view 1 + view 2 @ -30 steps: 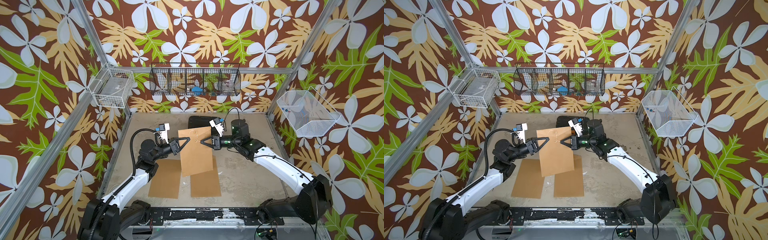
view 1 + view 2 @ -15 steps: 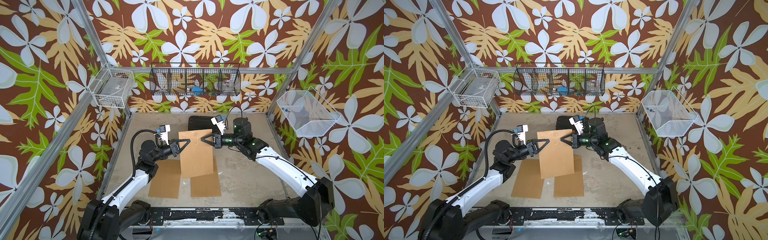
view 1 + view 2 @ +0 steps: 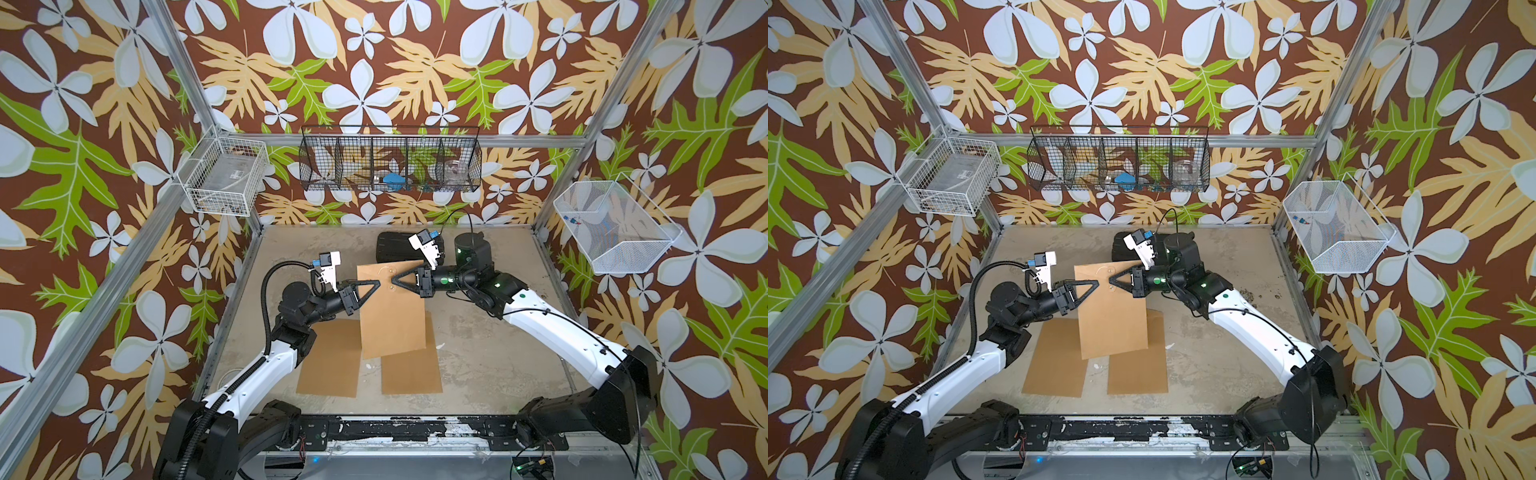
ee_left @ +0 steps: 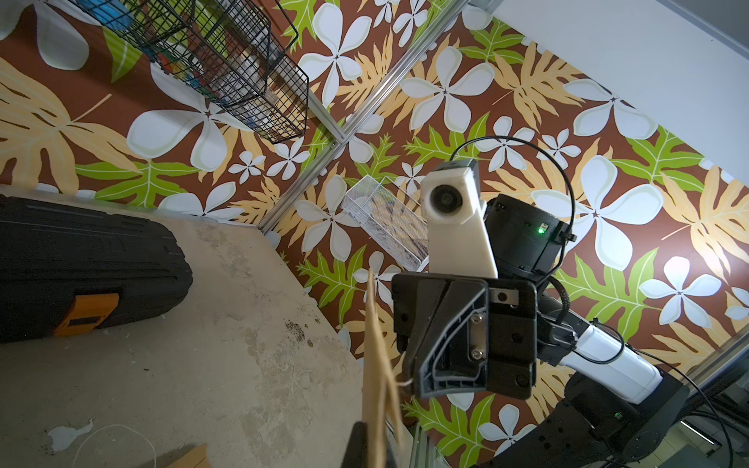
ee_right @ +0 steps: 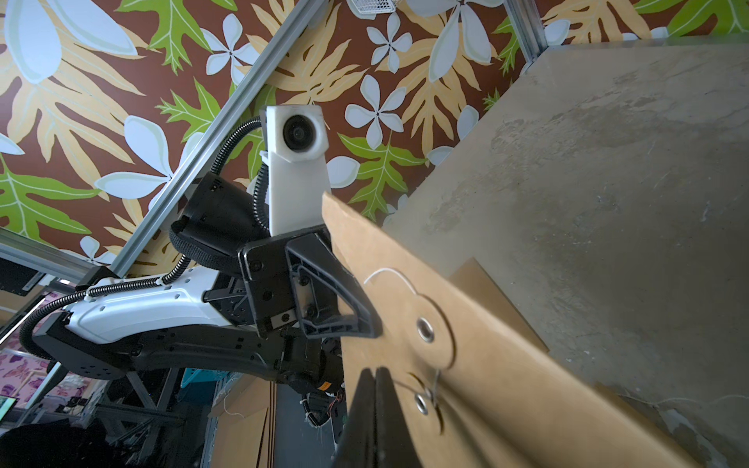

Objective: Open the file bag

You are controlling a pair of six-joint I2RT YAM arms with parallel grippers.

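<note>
The file bag (image 3: 392, 320) is a brown paper envelope that hangs upright above the table in both top views (image 3: 1113, 320). My left gripper (image 3: 376, 283) is shut on its left edge near the top, and in the left wrist view the paper edge (image 4: 377, 364) runs down between the jaws. My right gripper (image 3: 395, 279) is shut, its tip right beside the two round closure buttons (image 5: 425, 329). A thin white string (image 4: 405, 381) runs from the bag's flap to that tip. In the right wrist view a loose loop of string (image 5: 389, 273) curls above the upper button.
Two more brown envelopes (image 3: 328, 357) (image 3: 411, 365) lie flat on the table under the raised one. A black tool case (image 3: 390, 249) sits at the back. Wire baskets hang on the left (image 3: 226, 176), back (image 3: 390, 160) and right (image 3: 611, 226) walls.
My right gripper has edged a little to the left, closer to the buttons on the flap. The left arm and the bag have hardly moved.
</note>
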